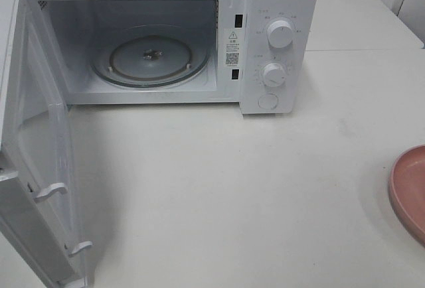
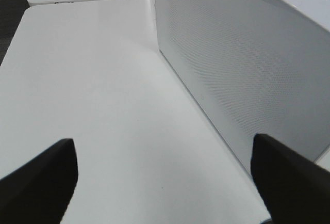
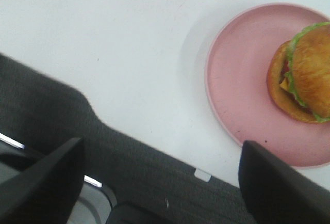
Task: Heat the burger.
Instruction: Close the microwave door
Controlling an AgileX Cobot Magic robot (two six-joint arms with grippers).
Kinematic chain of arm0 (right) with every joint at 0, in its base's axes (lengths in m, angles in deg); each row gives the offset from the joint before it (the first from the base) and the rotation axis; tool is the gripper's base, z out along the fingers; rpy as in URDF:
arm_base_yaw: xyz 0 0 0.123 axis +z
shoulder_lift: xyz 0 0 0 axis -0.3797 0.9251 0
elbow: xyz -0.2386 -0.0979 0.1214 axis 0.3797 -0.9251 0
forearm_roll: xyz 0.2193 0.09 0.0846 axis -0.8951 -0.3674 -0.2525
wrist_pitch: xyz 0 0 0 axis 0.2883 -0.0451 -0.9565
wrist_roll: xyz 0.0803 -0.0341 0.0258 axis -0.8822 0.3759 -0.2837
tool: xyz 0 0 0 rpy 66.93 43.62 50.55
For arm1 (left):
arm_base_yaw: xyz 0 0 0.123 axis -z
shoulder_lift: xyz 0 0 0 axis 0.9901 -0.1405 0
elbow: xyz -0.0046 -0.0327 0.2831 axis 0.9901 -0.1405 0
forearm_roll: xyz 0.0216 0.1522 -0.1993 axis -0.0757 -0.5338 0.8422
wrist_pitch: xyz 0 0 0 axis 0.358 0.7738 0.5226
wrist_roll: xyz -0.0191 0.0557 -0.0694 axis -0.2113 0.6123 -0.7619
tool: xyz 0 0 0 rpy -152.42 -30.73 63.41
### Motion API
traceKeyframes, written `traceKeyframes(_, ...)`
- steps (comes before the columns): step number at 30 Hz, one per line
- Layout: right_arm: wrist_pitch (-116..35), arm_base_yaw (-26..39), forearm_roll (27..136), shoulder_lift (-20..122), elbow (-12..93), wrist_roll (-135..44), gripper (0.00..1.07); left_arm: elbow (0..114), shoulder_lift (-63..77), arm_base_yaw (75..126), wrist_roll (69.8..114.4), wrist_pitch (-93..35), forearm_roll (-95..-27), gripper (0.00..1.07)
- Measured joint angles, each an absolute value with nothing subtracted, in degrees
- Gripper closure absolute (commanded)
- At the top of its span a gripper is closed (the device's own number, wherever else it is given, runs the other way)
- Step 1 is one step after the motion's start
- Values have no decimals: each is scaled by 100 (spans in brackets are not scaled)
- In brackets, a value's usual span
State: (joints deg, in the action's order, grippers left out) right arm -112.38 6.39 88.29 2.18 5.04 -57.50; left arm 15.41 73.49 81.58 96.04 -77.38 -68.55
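The burger, with a golden-brown bun and green lettuce, lies tipped on a pink plate in the right wrist view. My right gripper is open near the table edge, short of the plate and holding nothing. The high view shows only the plate's rim at the right edge; the burger and both grippers are out of that view. My left gripper is open over bare table beside a white perforated panel of the microwave.
The white microwave stands at the back with its door swung open to the left. Its glass turntable carries nothing. Dark floor lies beyond the table edge near the plate.
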Motion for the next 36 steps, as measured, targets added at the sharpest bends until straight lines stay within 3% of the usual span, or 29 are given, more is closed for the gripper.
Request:
traceKeyframes(6, -10859, -209, 8795, -521, 441, -5601, 29, 1541, 7349, 8158, 9604, -7738, -6855, 23)
traceKeyframes(8, -10470, -771, 8709, -888, 349, -5521, 30, 1541, 7349, 8158, 9604, -7738, -6855, 23)
traceKeyframes(16, -10172, -1682, 8268, -1450, 183, -5154, 32, 1541, 7349, 8158, 9604, -7738, -6855, 23)
traceKeyframes(36, -10160, -1750, 8250, -1765, 171, -5154, 32, 1541, 7349, 8158, 9604, -7738, -6855, 23)
